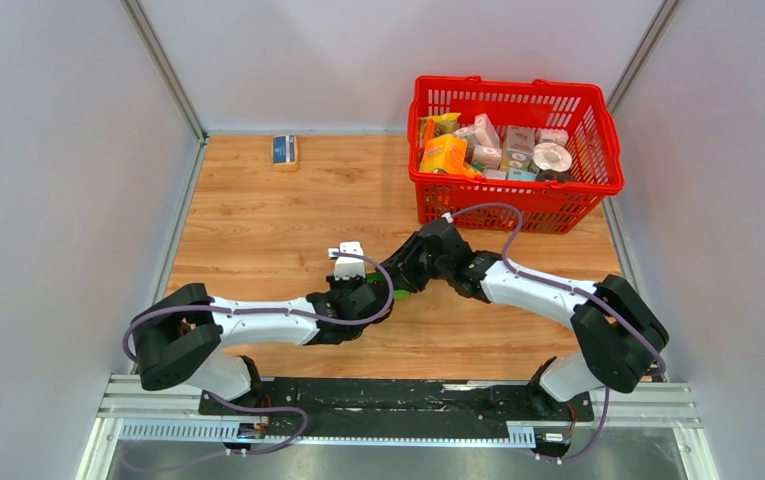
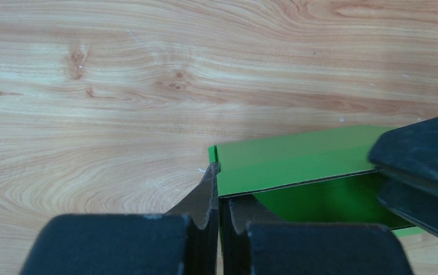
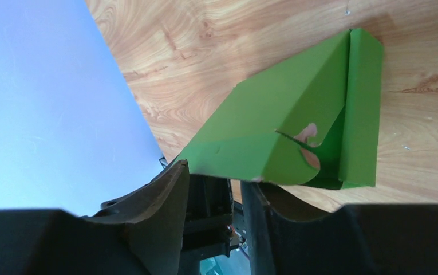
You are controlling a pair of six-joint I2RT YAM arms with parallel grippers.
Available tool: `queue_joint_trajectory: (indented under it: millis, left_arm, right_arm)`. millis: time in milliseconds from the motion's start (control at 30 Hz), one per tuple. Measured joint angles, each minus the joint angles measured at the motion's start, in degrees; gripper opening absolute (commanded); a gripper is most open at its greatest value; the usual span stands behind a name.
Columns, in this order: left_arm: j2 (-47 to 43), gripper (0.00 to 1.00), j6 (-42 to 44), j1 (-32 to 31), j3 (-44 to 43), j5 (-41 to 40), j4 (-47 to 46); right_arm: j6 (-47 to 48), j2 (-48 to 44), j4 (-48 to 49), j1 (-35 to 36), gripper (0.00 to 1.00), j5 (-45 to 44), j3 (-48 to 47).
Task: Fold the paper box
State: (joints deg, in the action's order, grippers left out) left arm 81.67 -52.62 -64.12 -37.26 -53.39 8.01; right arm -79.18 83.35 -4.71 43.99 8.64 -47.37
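Paper box (image 3: 285, 109): held partly folded (one panel raised).
Left gripper (image 2: 219, 197): clamped on its panel edge.
Right gripper (image 3: 213, 183): still open at its edge.

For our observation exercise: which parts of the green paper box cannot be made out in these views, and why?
Top external: paper box nearly all hidden beneath the two arms.
Left wrist: one end behind the right gripper.
Right wrist: its near edge behind that gripper.
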Motion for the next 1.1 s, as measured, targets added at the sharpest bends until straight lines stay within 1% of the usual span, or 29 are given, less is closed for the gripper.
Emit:
queue_joint_trajectory:
  millis: [67,133,167,200,233,267,300,367,467,567,733,833,867,933,967,1033,1067,1100]
  left_arm:
    - [0.20,0.01,-0.04,-0.28,-0.09,-0.39,0.13]
    - [0.24,0.03,-0.11,-0.44,-0.20,-0.55,0.39]
    - [0.24,0.07,-0.22,-0.48,-0.20,-0.57,0.44]
    - [0.24,0.09,-0.24,-0.50,-0.20,-0.59,0.46]
    - [0.24,0.14,-0.26,-0.57,-0.20,-0.66,0.52]
    - [0.24,0.27,-0.26,-0.61,-0.20,-0.68,0.63]
    - [0.17,0.34,-0.22,-0.72,-0.20,-0.68,0.83]
    - [-0.44,0.42,-0.31,-1.05,0.13,-0.26,1.88]
    - [-4.11,0.46,-0.55,-1.79,2.56,1.14,3.41]
    - [-9.86,0.47,-0.39,-2.32,5.42,3.43,4.37]
    - [-25.68,0.45,2.47,-2.56,10.69,11.37,6.45]
    - [-32.74,0.44,3.74,-2.56,10.86,15.72,7.89]
    - [-34.45,0.43,3.96,-2.21,10.82,17.14,8.09]
    - [-36.15,0.42,4.15,-0.68,10.62,20.35,8.28]
    - [-36.33,0.41,4.28,0.63,10.40,22.32,8.24]
    - [-35.04,0.41,4.50,3.56,10.01,25.66,7.52]
    - [-34.05,0.40,4.59,4.76,9.70,27.32,6.86]
    - [-31.98,0.39,4.68,6.32,9.40,29.44,5.68]
  right_arm:
    - [-1.07,1.44,0.57,0.26,0.36,-0.13,-0.02]
    - [-2.10,2.19,1.11,0.52,0.32,-0.28,0.00]
    - [-2.54,2.19,1.40,0.59,0.30,-0.59,0.00]
    - [-2.86,2.16,1.81,0.59,0.27,-0.90,0.00]
    - [-3.26,2.16,2.12,0.59,0.26,-1.14,0.00]
    - [-3.54,2.16,2.49,0.61,0.24,-1.20,0.11]
    - [-3.67,2.16,2.89,0.63,0.23,-1.29,0.22]
    - [-3.96,2.16,3.91,0.74,0.22,-1.33,0.70]
    - [-4.17,2.16,5.84,0.85,0.22,-1.51,1.95]
    - [-4.20,2.16,7.41,0.90,0.23,-1.40,3.76]
    - [-3.26,2.12,9.29,0.87,0.27,-1.07,7.69]
    - [-1.31,1.60,9.90,0.87,0.34,-0.55,10.08]
    - [-0.33,1.22,10.10,0.87,0.41,-0.35,10.78]
    - [2.69,-0.02,9.66,0.83,0.45,0.02,11.93]
    - [4.26,-0.48,9.03,0.81,0.52,0.20,11.98]
    - [7.78,-1.25,8.37,0.44,0.54,0.90,11.91]
    - [9.77,-1.60,7.91,0.13,0.58,1.57,11.85]
    - [11.72,-1.79,7.45,-0.20,0.59,2.14,11.72]
